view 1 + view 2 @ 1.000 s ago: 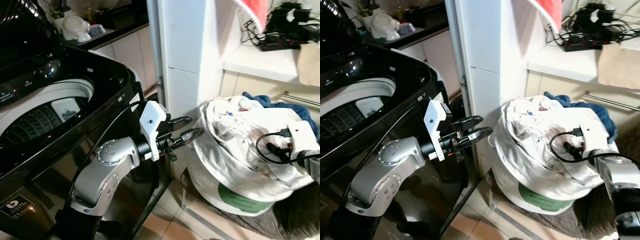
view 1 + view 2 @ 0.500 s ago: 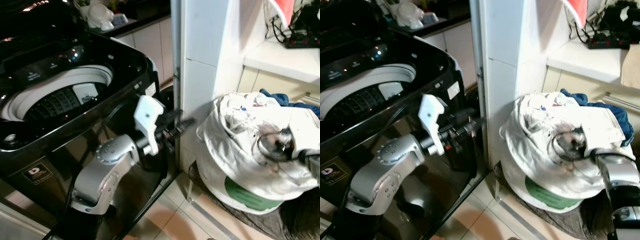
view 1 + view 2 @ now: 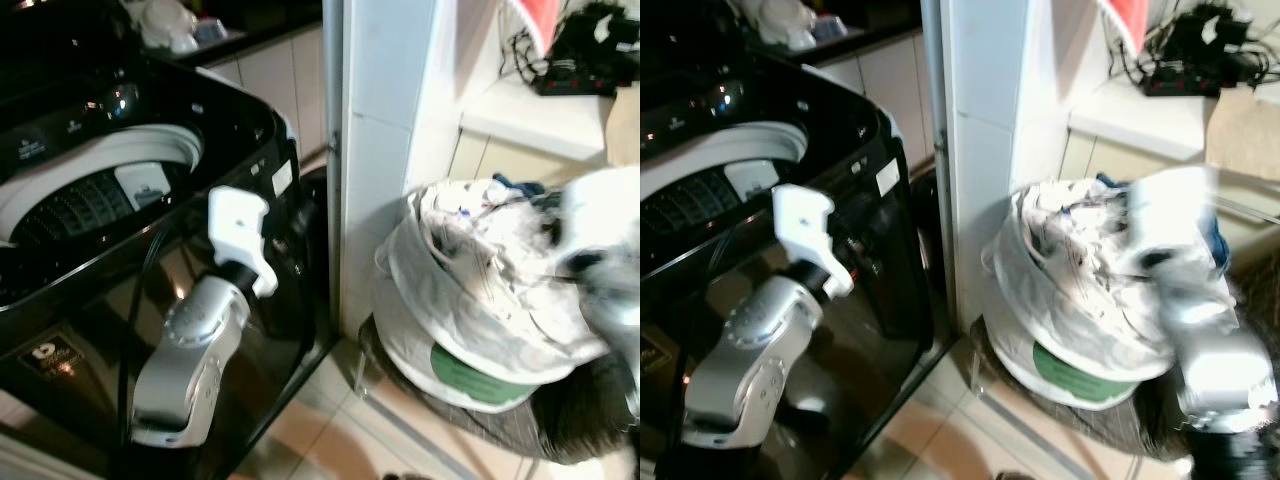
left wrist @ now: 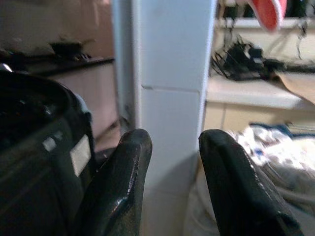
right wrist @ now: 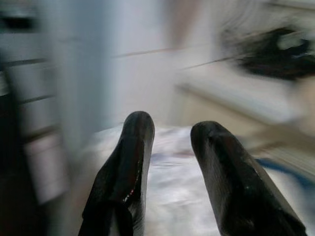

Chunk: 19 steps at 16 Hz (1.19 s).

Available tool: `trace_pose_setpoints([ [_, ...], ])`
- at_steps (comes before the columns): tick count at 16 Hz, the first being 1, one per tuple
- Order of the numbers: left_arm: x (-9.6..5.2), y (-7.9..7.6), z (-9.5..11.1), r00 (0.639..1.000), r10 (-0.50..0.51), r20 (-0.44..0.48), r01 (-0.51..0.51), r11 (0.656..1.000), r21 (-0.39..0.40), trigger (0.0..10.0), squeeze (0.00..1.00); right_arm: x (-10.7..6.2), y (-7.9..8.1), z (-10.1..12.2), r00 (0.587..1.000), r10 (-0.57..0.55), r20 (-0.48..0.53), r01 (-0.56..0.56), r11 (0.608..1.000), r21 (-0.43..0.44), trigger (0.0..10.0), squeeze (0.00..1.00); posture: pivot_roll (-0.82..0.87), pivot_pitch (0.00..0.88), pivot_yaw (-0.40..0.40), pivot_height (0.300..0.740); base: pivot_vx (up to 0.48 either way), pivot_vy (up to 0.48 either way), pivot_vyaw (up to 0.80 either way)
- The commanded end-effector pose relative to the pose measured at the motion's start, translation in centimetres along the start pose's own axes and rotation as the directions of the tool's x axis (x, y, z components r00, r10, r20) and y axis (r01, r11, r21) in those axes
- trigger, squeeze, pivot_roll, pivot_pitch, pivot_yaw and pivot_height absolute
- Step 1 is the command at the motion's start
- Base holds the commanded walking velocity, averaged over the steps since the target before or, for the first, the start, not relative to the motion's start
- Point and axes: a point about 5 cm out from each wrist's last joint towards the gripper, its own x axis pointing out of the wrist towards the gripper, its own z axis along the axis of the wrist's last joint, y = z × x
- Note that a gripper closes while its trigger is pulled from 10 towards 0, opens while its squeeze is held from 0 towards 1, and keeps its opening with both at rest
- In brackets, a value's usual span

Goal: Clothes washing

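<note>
Black top-load washing machine (image 3: 150, 200) at robot's left, lid up, white drum rim showing. White pillar (image 3: 385, 150) between machine and laundry bag (image 3: 470, 300). Bag on dark cushion, heaped with pale crumpled clothes (image 3: 1080, 250); blue garment (image 3: 515, 185) at back. Left hand (image 4: 172, 172) raised beside machine front, fingers (image 4: 123, 182) parted, holding nothing, pointing toward pillar. Right hand (image 5: 170, 167) above clothes heap, blurred in head views; fingers (image 5: 125, 172) apart with narrow gap, nothing between them. Worktop (image 3: 540, 120) behind carries tangled black cables (image 3: 580, 60).
</note>
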Motion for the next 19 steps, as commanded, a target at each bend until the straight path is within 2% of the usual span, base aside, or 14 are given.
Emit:
trace_pose_setpoints([
  [1,-0.1,0.5,0.3,0.999,0.031,0.018,-0.031,0.999,0.027,10.0,0.0,-0.4,1.6,0.4,0.997,0.073,0.004,-0.074,0.997,0.022,10.0,0.0,-0.1,0.003,0.058,0.74,0.289,0.0,0.0],
  [3,-0.8,0.8,-0.4,0.998,0.068,-0.018,-0.067,0.997,0.049,10.0,0.0,-0.7,2.7,0.1,0.994,0.107,-0.019,-0.106,0.994,0.015,10.0,0.0,-0.1,0.0,0.051,0.74,0.3,0.0,0.0],
  [4,-0.9,0.9,-0.5,0.997,0.076,-0.019,-0.075,0.996,0.047,10.0,0.0,-0.7,2.6,-0.1,0.995,0.098,-0.03,-0.098,0.995,0.0,10.0,0.0,-0.1,0.004,0.043,0.74,0.307,0.0,0.0],
  [6,-1.1,1.0,-0.3,0.995,0.103,-0.014,-0.102,0.994,0.031,10.0,0.0,-0.6,2.5,0.1,0.995,0.085,-0.044,-0.084,0.996,0.022,10.0,0.0,-0.1,0.004,0.036,0.74,0.311,0.0,0.0],
  [10,-1.1,1.2,-0.3,0.994,0.106,-0.017,-0.105,0.993,0.045,10.0,0.0,-0.4,2.4,0.2,0.992,0.113,-0.062,-0.114,0.993,-0.028,10.0,0.0,-0.09,0.002,0.036,0.74,0.331,0.0,-0.43],
  [16,-1.0,1.7,-0.3,0.992,0.12,-0.024,-0.119,0.992,0.047,10.0,0.0,-0.8,3.4,0.1,0.984,0.159,-0.074,-0.163,0.985,-0.048,10.0,0.0,-0.09,0.001,0.043,0.74,0.331,0.0,0.0],
  [19,-0.9,1.8,-0.4,0.992,0.117,-0.039,-0.115,0.992,0.045,10.0,0.0,-0.6,2.9,0.1,0.982,0.164,-0.09,-0.171,0.983,-0.075,10.0,0.0,-0.09,0.003,0.048,0.74,0.0,0.0,0.0],
])
